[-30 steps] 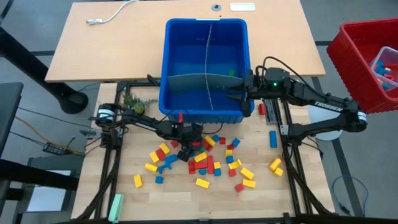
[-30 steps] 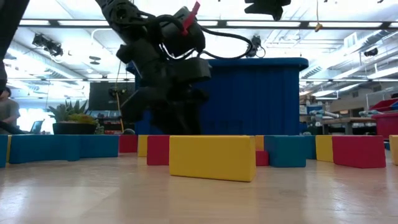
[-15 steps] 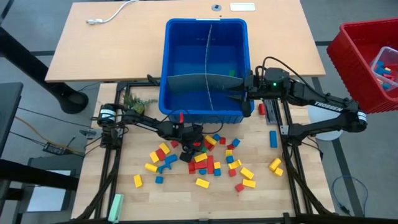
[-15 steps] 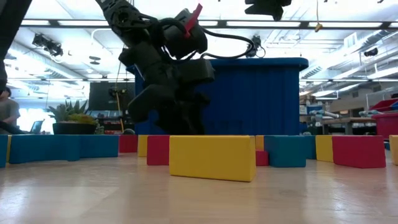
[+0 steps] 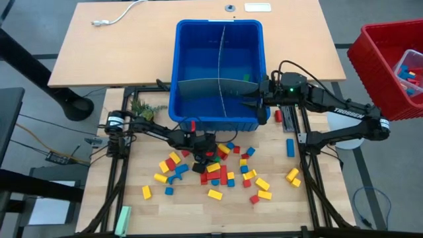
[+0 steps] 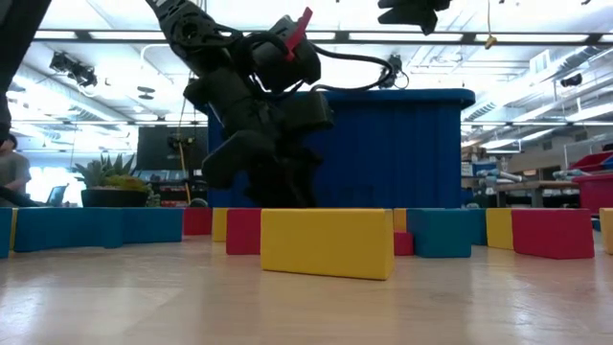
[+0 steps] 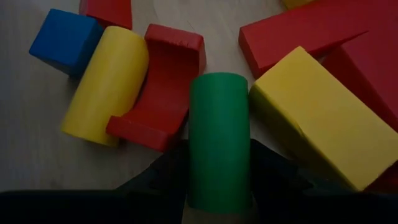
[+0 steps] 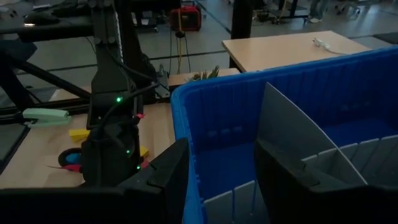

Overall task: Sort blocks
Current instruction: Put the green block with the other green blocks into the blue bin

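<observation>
Blocks (image 5: 221, 173) partly hidden under left end effector (image 7: 219, 186), part open around green cylinder (image 7: 219, 140).

Overhead camera looking straight down on the whole counter (image 5: 317, 211), low camera level at counter height facing the blue bin (image 6: 402, 144), wrist cameras close in, all sharing the scattered blocks (image 5: 218, 173)

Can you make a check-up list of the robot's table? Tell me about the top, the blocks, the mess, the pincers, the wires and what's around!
Surface: wooden table, mostly bare.
Job's things: red, yellow, blue blocks scattered before the blue bin.
Clutter: pale green bar at table's corner.
Grippers: left pincer around a green cylinder; right pincer open over the bin's rim.
Cables: white cable on the desk.
Surroundings: red crate, plant.
</observation>
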### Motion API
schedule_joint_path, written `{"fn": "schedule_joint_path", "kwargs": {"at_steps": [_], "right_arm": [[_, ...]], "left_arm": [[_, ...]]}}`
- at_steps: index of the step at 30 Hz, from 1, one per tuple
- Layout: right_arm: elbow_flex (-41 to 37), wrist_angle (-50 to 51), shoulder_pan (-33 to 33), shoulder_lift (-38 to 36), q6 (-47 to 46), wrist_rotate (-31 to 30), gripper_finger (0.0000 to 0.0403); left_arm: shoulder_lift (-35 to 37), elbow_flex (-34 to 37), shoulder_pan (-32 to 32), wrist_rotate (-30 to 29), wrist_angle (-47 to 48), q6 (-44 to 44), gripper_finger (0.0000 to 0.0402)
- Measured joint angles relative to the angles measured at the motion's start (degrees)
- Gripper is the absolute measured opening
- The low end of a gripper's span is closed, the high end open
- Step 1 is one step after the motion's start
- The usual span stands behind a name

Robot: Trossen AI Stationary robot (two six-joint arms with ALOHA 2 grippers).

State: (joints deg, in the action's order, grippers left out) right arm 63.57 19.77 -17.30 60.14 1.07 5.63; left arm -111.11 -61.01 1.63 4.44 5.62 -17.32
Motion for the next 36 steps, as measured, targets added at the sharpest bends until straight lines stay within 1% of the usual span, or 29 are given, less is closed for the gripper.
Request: {"fn": "schedule_joint_path", "kwargs": {"at_steps": [6, 10, 13, 16, 23, 26, 29, 32, 36], "right_arm": [[0.0, 0.3, 0.0, 0.0, 0.0, 0.0, 0.0164], [0.0, 0.3, 0.0, 0.0, 0.0, 0.0, 0.0164], [0.0, 0.3, 0.0, 0.0, 0.0, 0.0, 0.0164], [0.0, 0.3, 0.0, 0.0, 0.0, 0.0, 0.0164], [0.0, 0.7, 0.0, -0.3, 0.0, 0.0, 0.0164], [0.0, 0.7, 0.1, -1.5, 0.0, 0.0, 0.0164], [0.0, 1.5, 0.1, -3.6, -0.1, 0.0, 0.0164], [0.0, 2.3, 0.1, -6.0, -1.4, 0.1, 0.0164], [0.0, 4.3, 0.1, -8.8, -2.7, 2.3, 0.0164]], "left_arm": [[0.3, 0.0, 0.6, -1.8, -0.7, 1.4, 0.0141], [0.3, 0.0, 1.1, -2.7, -1.5, 3.0, 0.0141], [0.3, -1.4, 1.6, -4.3, 0.4, 3.1, 0.0141], [0.0, -4.1, 1.9, -5.4, 4.0, 3.1, 0.0141], [0.0, -14.5, 1.8, -6.7, 12.9, 3.0, 0.0140], [0.0, -19.2, 1.4, -8.5, 17.8, 3.0, 0.0140], [0.7, -22.8, 0.9, -9.7, 20.7, 2.9, 0.0140], [2.9, -23.8, 0.4, -10.3, 21.1, 3.0, 0.0140], [7.0, -23.9, -0.7, -9.8, 17.1, 4.4, 0.0149]]}}
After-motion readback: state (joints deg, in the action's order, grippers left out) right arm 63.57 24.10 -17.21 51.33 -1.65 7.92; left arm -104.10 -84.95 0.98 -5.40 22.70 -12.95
